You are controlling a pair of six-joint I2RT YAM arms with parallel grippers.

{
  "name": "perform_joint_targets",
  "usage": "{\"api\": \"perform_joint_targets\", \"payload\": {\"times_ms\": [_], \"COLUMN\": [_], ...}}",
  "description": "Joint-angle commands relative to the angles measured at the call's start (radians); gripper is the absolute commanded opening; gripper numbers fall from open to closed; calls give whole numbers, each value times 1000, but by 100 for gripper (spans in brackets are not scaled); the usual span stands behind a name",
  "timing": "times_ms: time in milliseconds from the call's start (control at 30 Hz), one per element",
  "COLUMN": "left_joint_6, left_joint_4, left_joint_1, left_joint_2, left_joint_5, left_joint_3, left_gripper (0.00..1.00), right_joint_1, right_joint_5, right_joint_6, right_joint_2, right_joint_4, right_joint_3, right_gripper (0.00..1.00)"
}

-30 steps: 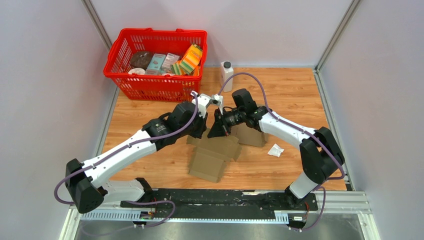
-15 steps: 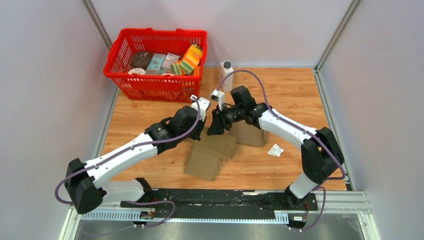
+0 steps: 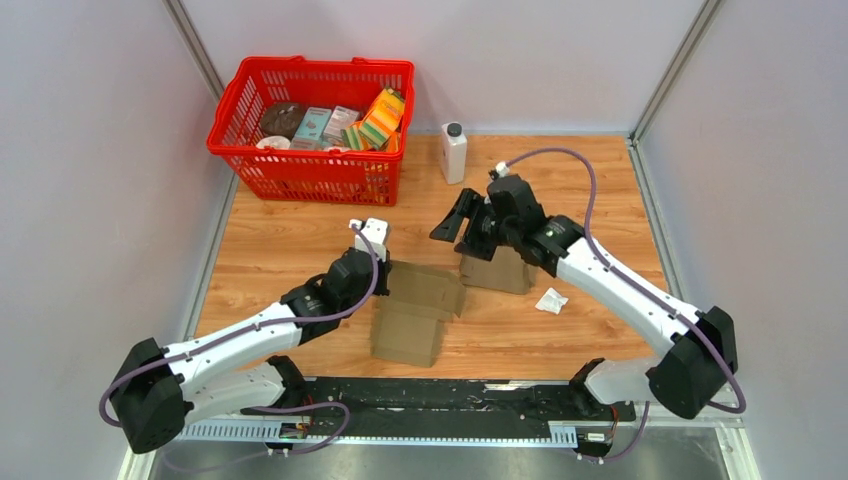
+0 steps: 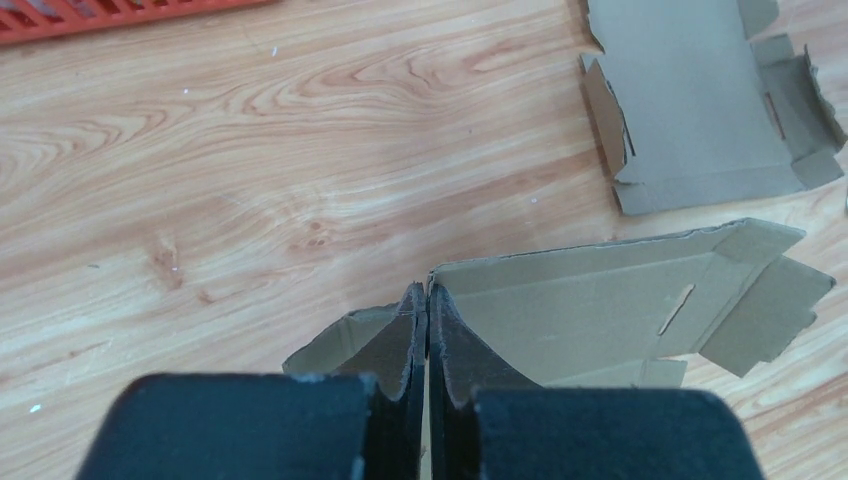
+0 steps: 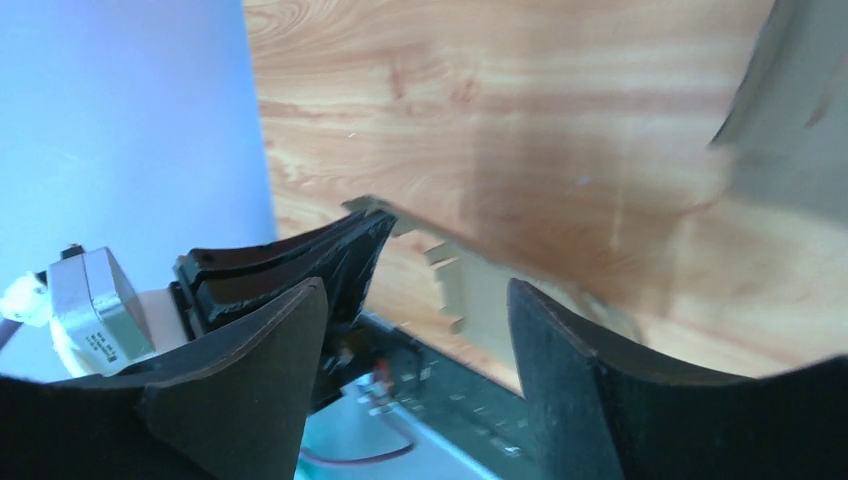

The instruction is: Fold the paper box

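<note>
A table [image 3: 600,180] of pale wood grain is shown, smooth and with a faint sheen. The paper box [image 3: 410,310] is seen as brown cardboard, matt and slightly fibrous, with ragged cut edges. A second cardboard piece [image 3: 500,275] is made of the same stock. A glossy red plastic basket [image 3: 300,175] and a smooth white plastic bottle [image 3: 453,155] are included. The left gripper [image 4: 427,295] and right gripper [image 5: 415,290] are finished in matt black.
</note>
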Motion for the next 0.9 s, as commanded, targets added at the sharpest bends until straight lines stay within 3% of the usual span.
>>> {"api": "perform_joint_targets", "payload": {"times_ms": [0, 67, 167, 367, 867], "left_joint_6": [-62, -68, -68, -71, -48], "left_joint_4": [180, 194, 232, 252, 280], "left_joint_1": [-2, -2, -4, -4, -12], "left_joint_2": [-60, -85, -108, -96, -79], "left_joint_5": [-51, -54, -54, -59, -85], "left_joint_3": [-57, -84, -121, -129, -123], "left_gripper": [0, 0, 0, 0, 0], "right_joint_1": [43, 66, 88, 158, 175], "right_joint_5": [23, 93, 140, 282, 295], "right_joint_6": [546, 726, 877, 905, 1045], "right_joint_2": [-67, -91, -101, -56, 51], "right_joint_4": [188, 257, 281, 163, 245], "right_joint_3": [-191, -244, -310, -209, -221], "right_gripper": [70, 68, 54, 50, 42]}}
